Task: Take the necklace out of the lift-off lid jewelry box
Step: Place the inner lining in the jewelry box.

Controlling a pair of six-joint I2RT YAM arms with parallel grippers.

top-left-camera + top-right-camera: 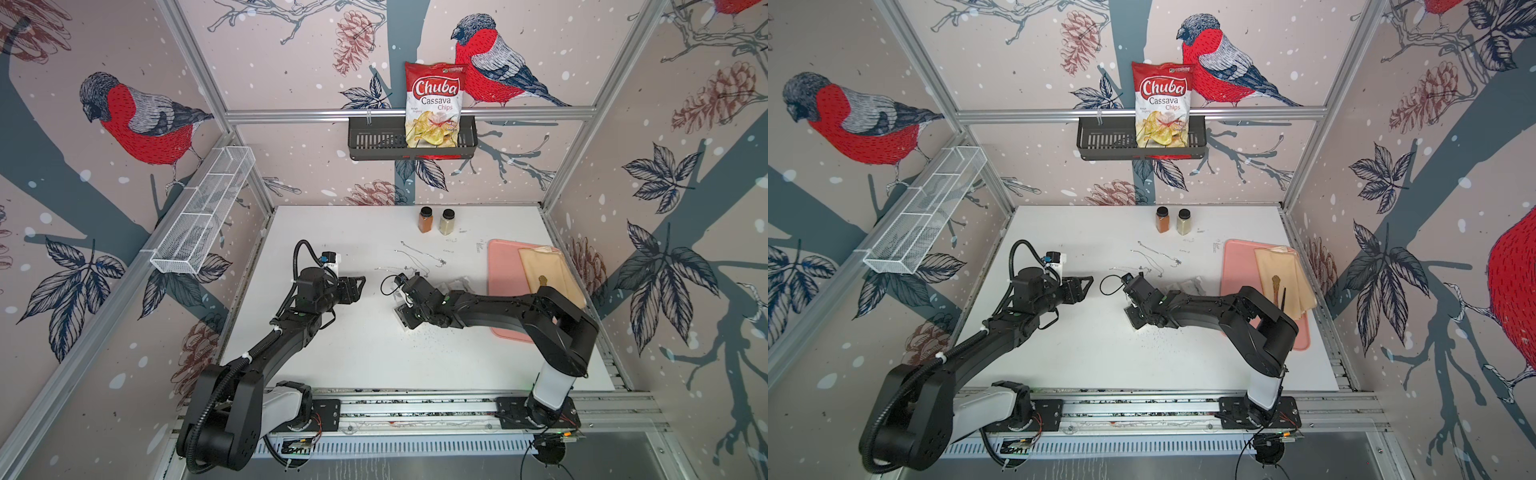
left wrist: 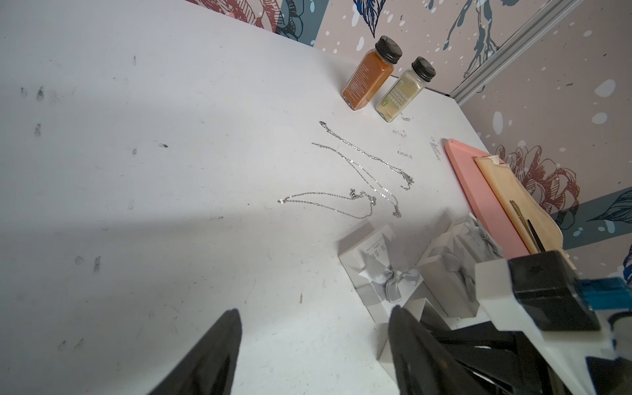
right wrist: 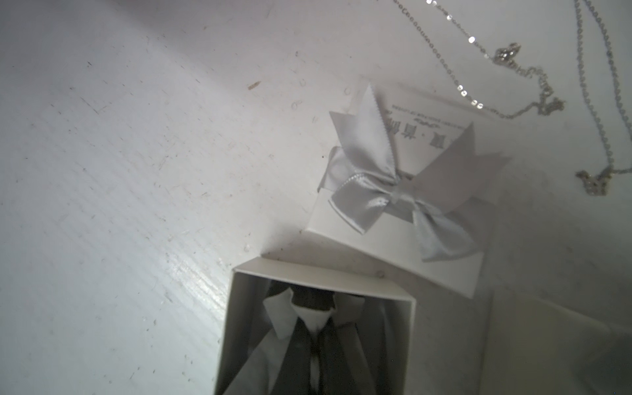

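Note:
The white jewelry box (image 3: 321, 277) stands open on the table, its lid off. The lid (image 3: 393, 198), white with a grey satin bow, lies just beyond it. My right gripper (image 3: 316, 328) reaches down into the box with its fingers pressed together, shut. Around them only a white insert and dark lining show. Any necklace inside is hidden, and I cannot tell if the tips pinch one. In both top views the right gripper (image 1: 405, 311) covers the box (image 1: 1133, 320). My left gripper (image 2: 316, 311) hovers open and empty over bare table, left of the box.
Loose silver chains (image 2: 359, 201) (image 2: 369, 157) lie on the table behind the lid. More white bow boxes (image 2: 448, 273) sit to the right, beside a pink tray (image 1: 505, 286) carrying a beige cloth (image 1: 548, 274). Two spice bottles (image 1: 425, 219) (image 1: 447, 221) stand at the back.

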